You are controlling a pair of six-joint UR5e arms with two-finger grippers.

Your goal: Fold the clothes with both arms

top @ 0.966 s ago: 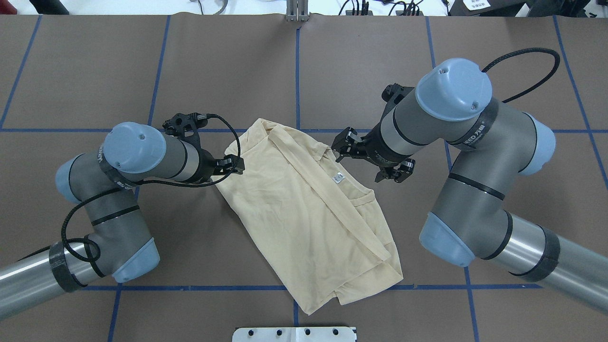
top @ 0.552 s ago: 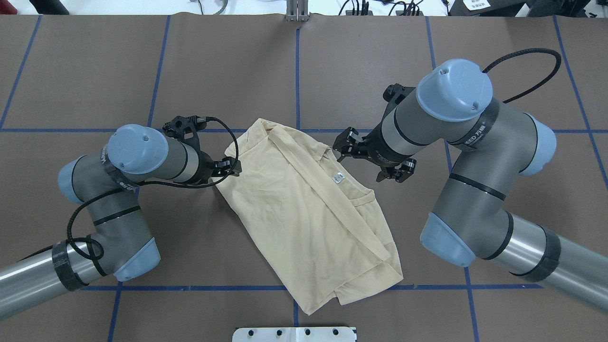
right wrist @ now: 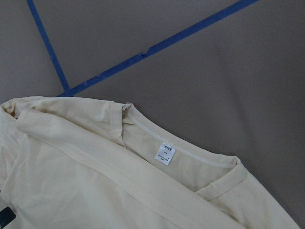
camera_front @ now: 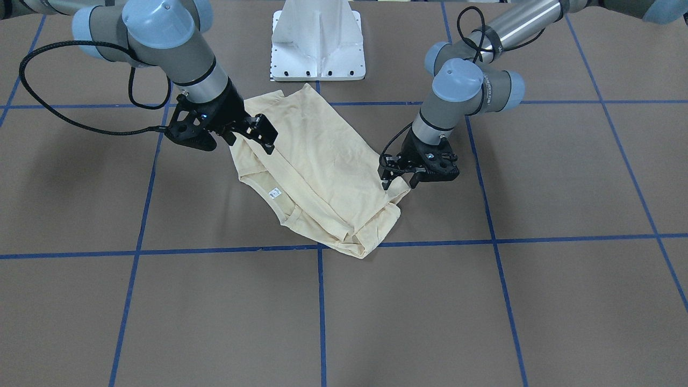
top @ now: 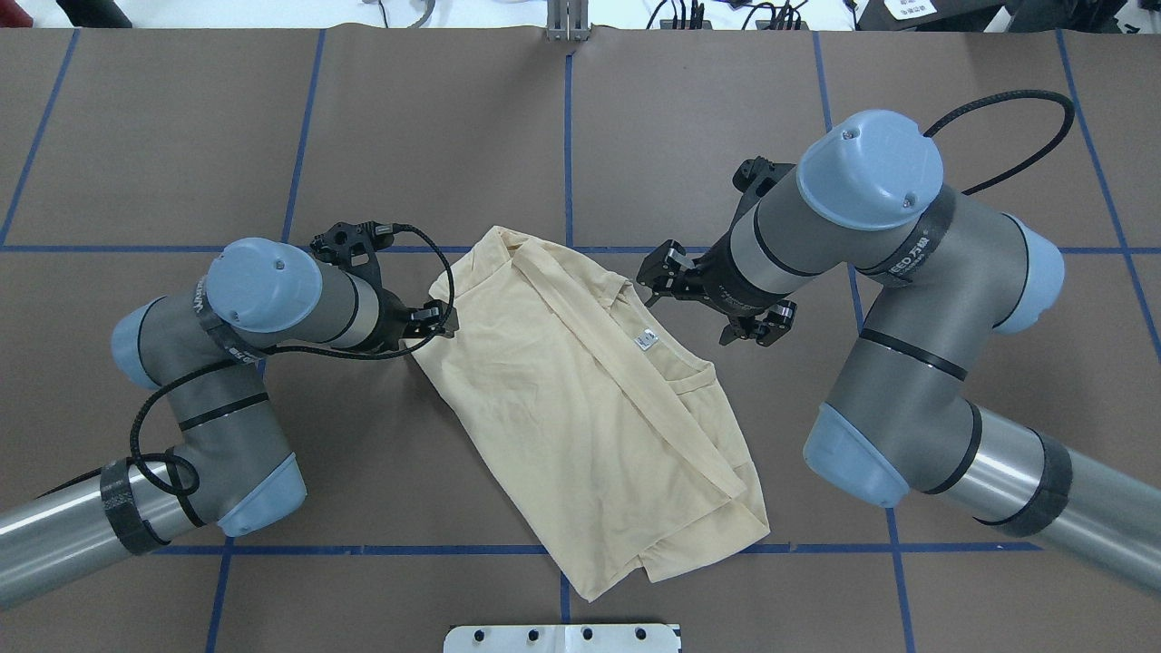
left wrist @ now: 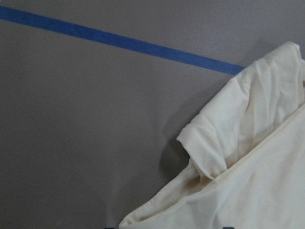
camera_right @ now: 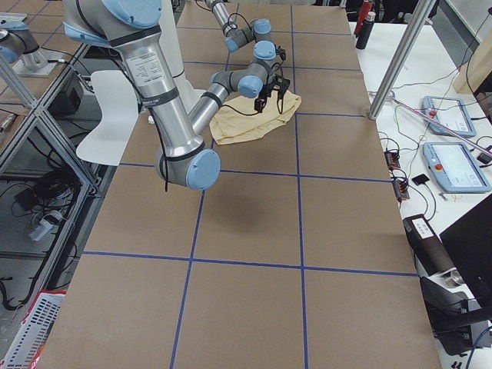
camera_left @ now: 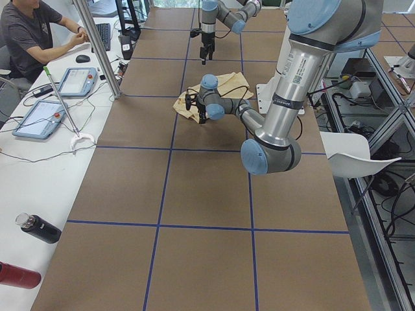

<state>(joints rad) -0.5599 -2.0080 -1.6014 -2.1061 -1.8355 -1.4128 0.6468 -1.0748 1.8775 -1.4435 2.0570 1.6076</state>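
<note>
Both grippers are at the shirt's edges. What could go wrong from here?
The left gripper is open at a layered edge of the T-shirt; it may pinch only the top layer. The right gripper hovers by the collar, where a folded-over strip crosses; pulling there might undo that fold.

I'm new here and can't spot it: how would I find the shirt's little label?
On the brown table lies one cream shirt, partly folded. Just inside its neckline sits the label: a small square tag, the only white spot on the plain fabric.
</note>
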